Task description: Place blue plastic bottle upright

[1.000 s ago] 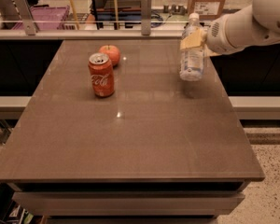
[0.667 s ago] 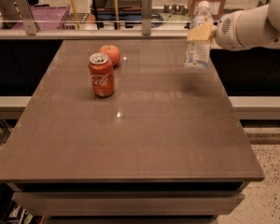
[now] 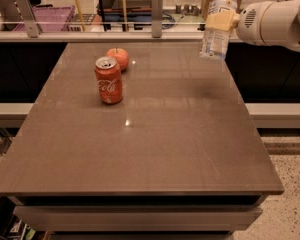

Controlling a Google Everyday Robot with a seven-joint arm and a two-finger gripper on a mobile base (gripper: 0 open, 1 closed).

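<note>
Height has grown within the last second: the gripper (image 3: 221, 20), clamped on the blue plastic bottle (image 3: 213, 43), holds it nearly upright above the table's (image 3: 180, 139) far right edge, so placing remains undone.

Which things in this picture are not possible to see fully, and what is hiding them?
Camera view:
- blue plastic bottle: top cut by the upper edge; middle covered by the gripper, which holds it above the table.
- gripper's far side: behind the bottle.
- apple: lower part behind the Coca-Cola can.
- arm: cut by the right edge.
</note>
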